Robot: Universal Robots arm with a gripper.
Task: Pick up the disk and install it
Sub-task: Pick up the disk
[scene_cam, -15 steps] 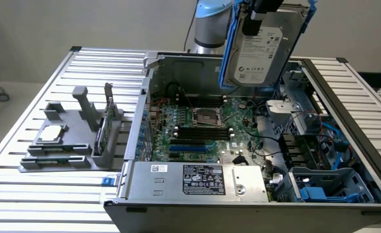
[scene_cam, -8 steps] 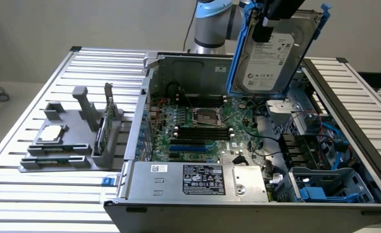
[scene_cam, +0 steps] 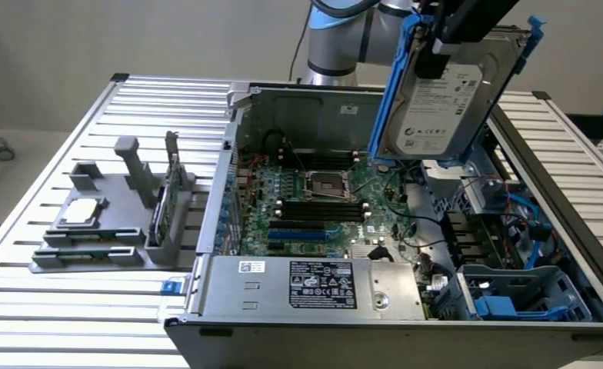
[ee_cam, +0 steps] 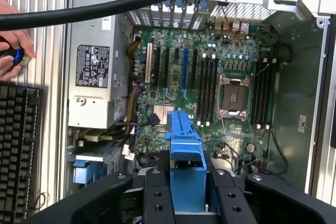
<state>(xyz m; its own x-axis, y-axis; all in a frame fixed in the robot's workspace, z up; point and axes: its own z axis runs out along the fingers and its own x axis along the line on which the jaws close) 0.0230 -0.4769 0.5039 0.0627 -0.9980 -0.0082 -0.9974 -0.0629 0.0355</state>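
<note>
The disk (scene_cam: 448, 96), a silver-grey hard drive with a white label in a bright blue carrier, hangs upright and slightly tilted above the open computer case (scene_cam: 281, 96), over its far right part. My gripper (scene_cam: 455, 34) is shut on the disk's upper end. In the wrist view the blue carrier's edge (ee_cam: 185, 150) sticks out between my two black fingers (ee_cam: 157, 198), and the gripper (ee_cam: 191, 200) looks down on the motherboard (ee_cam: 210, 77).
A grey fixture (scene_cam: 107, 231) on the exterior view's left holds a small square silver chip (scene_cam: 81, 213) and a thin upright card (scene_cam: 166, 201). The case holds a power supply (scene_cam: 312, 286) and blue drive bays (scene_cam: 517, 296). A hand (ee_cam: 13, 51), a keyboard (ee_cam: 18, 145) and a black cable (ee_cam: 131, 1) appear in the wrist view.
</note>
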